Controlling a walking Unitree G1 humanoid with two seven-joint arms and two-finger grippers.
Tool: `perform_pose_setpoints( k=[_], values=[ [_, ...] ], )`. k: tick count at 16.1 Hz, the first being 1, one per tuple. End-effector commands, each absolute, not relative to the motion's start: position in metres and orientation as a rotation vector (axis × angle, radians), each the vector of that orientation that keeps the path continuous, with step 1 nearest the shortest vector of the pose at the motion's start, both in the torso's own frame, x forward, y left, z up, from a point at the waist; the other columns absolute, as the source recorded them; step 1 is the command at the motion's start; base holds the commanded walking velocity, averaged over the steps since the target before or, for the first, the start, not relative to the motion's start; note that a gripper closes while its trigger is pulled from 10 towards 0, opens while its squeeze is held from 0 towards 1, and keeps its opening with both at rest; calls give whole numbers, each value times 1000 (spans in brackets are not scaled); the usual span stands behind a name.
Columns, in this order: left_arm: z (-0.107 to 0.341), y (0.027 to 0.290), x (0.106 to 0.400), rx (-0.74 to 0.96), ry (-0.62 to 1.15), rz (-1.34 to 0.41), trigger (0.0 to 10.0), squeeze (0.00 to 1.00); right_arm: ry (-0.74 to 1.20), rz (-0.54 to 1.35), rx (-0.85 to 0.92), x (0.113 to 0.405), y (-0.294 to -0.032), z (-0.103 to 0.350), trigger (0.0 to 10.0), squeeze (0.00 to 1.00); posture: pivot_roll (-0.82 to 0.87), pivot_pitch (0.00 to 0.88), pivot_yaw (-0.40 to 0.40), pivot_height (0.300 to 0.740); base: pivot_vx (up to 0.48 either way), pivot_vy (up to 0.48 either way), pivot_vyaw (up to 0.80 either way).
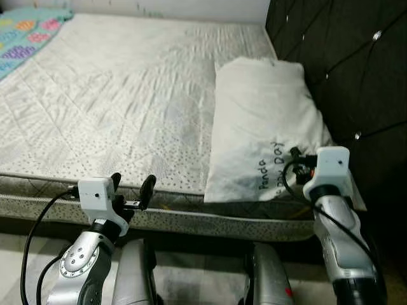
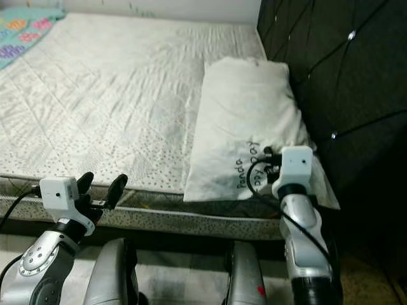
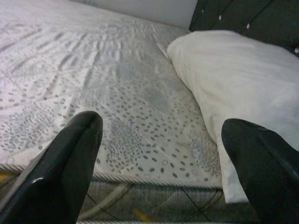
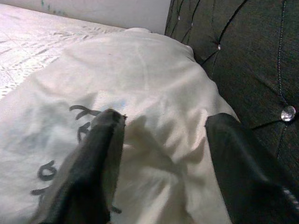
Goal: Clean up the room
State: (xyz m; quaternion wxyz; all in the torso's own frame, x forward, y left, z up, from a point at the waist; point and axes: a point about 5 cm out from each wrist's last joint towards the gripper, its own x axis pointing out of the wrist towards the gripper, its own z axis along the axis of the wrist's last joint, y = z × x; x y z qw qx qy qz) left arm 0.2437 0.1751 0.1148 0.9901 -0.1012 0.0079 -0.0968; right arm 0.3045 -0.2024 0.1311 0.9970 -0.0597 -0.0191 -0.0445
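A white pillow [image 1: 264, 127] with hand-written dark letters lay on the bed [image 1: 127, 95], at its right side, touching the dark tufted headboard [image 1: 343, 63]. The right gripper [image 4: 159, 140] was at the near end of the pillow, its jaws open, with one finger [image 4: 93, 154] resting against the cloth near the letters and the other just beside the headboard. The left gripper [image 1: 132, 186] was in front of the near edge of the mattress, jaws open and holding nothing. A colourful blanket [image 1: 25, 35] lay at the far left corner of the bed.
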Motion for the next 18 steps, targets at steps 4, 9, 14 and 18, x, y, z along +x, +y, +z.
perform_pose_setpoints(
  k=[4, 9, 14, 18],
  values=[
    [114, 185, 250, -182, -31, -107, 10000, 0, 3, -94, -67, 286, -202, 126, 10000, 1000, -47, 0, -12, 532, 0, 0, 0],
    [110, 189, 247, -174, -44, -30, 10000, 0, 24, -29, -7, 284, -196, 127, 10000, 1000, -44, 0, -30, 532, 0, 0, 0],
    [109, 189, 236, -167, -54, -9, 10000, 0, 3, 69, 31, 297, -174, 138, 10000, 0, -11, 0, -52, 532, 0, 0, 0],
    [107, 192, 228, -160, -44, 5, 10000, 0, -5, 67, 65, 302, -169, 142, 10000, 0, -2, 0, -45, 532, 0, 0, 0]
  ],
)
